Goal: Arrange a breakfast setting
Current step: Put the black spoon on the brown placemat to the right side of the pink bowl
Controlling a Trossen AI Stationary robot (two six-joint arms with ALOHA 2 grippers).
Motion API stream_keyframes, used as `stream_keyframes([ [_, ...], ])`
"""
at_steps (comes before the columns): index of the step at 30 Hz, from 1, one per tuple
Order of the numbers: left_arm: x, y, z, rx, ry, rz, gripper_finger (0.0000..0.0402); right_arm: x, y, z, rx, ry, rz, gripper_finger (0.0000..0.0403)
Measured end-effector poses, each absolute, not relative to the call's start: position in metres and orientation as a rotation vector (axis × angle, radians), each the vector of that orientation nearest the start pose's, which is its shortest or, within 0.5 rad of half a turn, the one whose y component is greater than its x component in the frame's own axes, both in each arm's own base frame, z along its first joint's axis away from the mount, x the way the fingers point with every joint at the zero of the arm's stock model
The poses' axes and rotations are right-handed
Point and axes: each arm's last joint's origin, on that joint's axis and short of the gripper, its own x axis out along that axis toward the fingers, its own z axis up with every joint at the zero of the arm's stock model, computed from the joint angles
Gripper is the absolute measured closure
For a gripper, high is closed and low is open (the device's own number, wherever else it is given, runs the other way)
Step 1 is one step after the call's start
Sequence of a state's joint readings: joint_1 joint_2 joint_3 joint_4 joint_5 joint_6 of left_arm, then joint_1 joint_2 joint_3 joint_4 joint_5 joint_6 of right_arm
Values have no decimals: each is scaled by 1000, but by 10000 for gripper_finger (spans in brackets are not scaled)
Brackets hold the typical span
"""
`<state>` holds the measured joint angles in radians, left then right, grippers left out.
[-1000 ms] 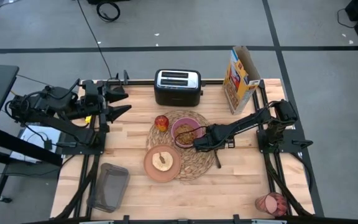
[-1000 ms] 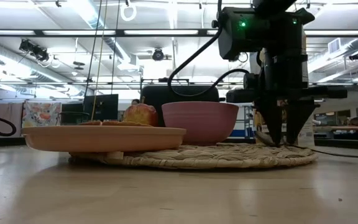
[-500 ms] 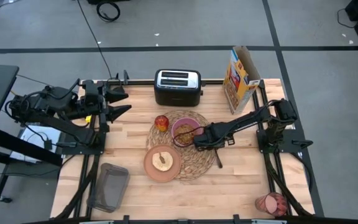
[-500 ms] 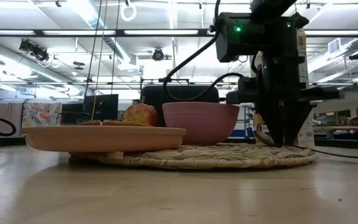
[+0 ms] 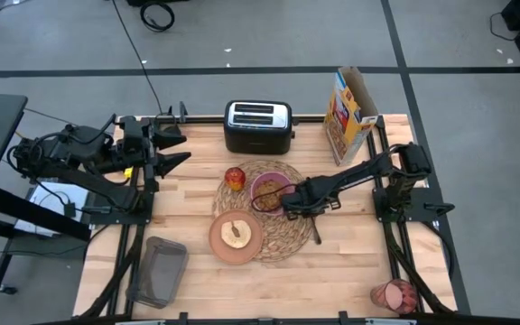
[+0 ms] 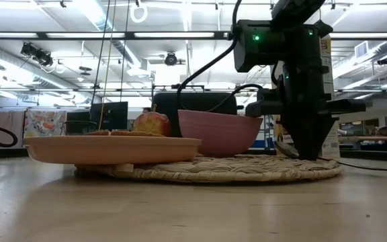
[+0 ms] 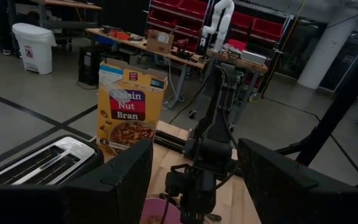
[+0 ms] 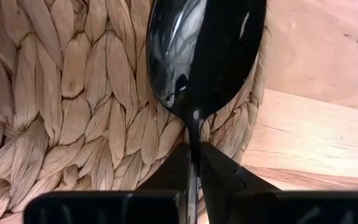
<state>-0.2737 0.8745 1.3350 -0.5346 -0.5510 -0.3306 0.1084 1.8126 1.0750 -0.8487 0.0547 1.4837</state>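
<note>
Wooden table (image 5: 350, 262) | right claw (image 8: 194, 163) pinching metal spoon (image 8: 201, 56) neck, over round woven straw placemat (image 8: 73, 106) edge | risk: thin handle twists, slips out when lifted

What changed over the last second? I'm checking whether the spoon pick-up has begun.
The right gripper closed its fingers onto the neck of the metal spoon lying at the edge of the woven placemat, turning slightly. The plate, apple and left gripper stayed put.
</note>
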Motion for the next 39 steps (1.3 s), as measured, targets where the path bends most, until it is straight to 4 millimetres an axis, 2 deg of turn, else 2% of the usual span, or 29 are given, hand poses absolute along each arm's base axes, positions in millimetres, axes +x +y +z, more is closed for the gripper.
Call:
stream_keyframes([
  [14,135,-22,462,-298,22,286,159,312,22,159,1068,1269,-1105,375],
  [24,135,-22,462,-298,22,286,159,312,22,158,1068,1300,-1064,370],
  [32,135,-22,462,-296,22,286,159,310,25,145,1129,1258,-1045,354],
  [39,135,-22,462,-295,23,286,159,310,31,145,1152,1315,-980,347],
])
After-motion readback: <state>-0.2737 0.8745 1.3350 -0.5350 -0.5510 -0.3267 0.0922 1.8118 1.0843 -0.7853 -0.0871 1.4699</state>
